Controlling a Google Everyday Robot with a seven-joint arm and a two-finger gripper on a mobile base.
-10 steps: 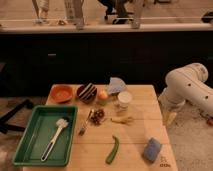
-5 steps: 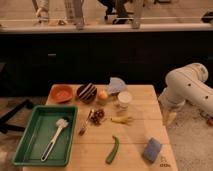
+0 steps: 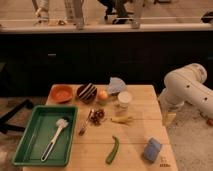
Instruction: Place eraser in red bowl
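The eraser (image 3: 88,91) sits upper left of centre on the bench (image 3: 140,131), and it seems to lie in or across a dark bowl (image 3: 83,97) of nearly the same colour. That is my main worry: coming down there, I could catch the bowl's rim together with the eraser, or drag the bowl along. The red bowl (image 3: 62,93) is just to the left of it, almost touching, so a sloppy release could drop the eraser back into the wrong bowl or knock the red one sideways. To get there from the right I would have to cross above the white cup (image 3: 124,99), the round fruit (image 3: 102,95) and the blue cloth (image 3: 117,85). If I travel too low, the cup may tip. The blue sponge (image 3: 152,149), lower right and nearest to me, is not the target.

My arm (image 3: 189,86) is at the right edge of the frame, bent, sloping down and leftward. My pincer (image 3: 169,118) hangs pointing down just off the bench's right edge, well apart from the eraser. I cannot tell whether it is spread or pressed together, and it carries nothing that I can make out.
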